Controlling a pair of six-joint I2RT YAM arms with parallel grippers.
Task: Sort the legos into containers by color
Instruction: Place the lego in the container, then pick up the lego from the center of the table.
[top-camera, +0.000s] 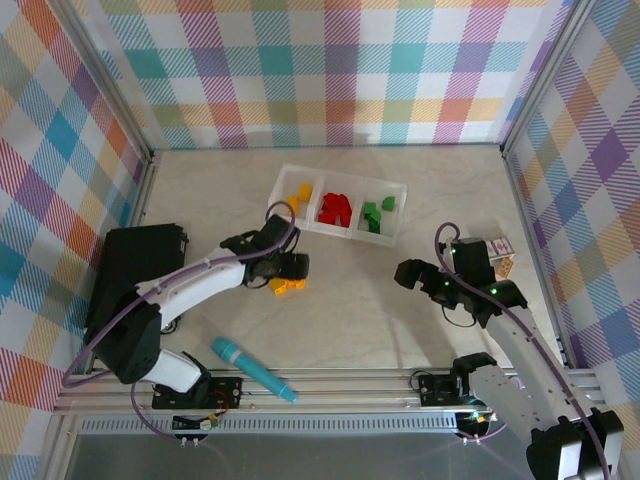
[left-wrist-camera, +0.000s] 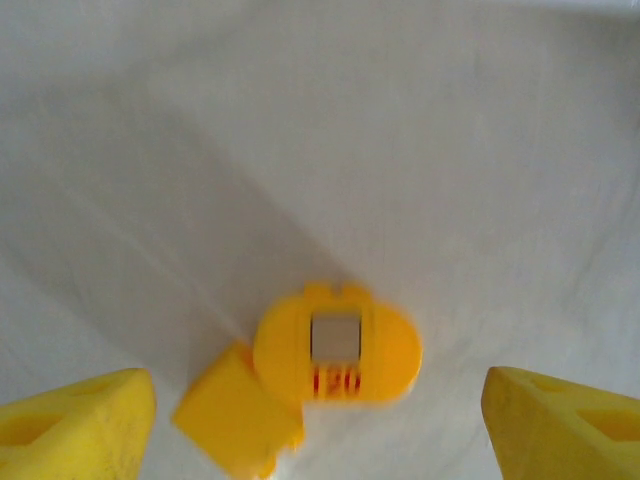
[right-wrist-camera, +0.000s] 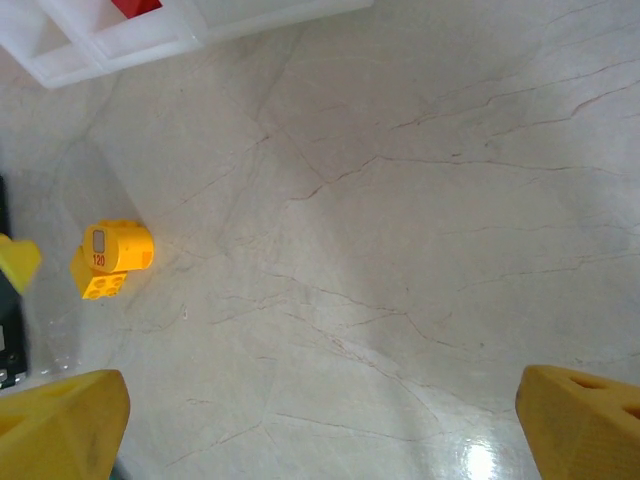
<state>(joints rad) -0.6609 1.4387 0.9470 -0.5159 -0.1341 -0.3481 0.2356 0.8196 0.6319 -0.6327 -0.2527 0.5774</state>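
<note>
Left fingers are spread wide and hold nothing. They sit low over two loose yellow legos on the tabletop: a rounded piece with a grey square and red "120" print, and a plain brick pressed against its side. Both pieces lie between the two fingers, with a clear gap to each. Right fingers are also wide apart and empty, with bare tabletop between them, well apart from the yellow pair.

The white tray lies far-centre. Yellow legos are in its left compartment, red in the middle, green on the right. The loose pair sits just near of the tray's left end.

From above, the left wrist covers most of the loose pair, and a yellow bit pokes out on its near side. The left wrist view is soft, and its bottom edge cuts off the brick. The right wrist view crops the tray to a corner with a sliver of red (counts per compartment are too small to tell).

A black box lies at the left. A teal marker lies by the near rail, and a small printed box is close to the right arm. The tabletop between the arms is open. Plaid walls close the left, far and right sides.
</note>
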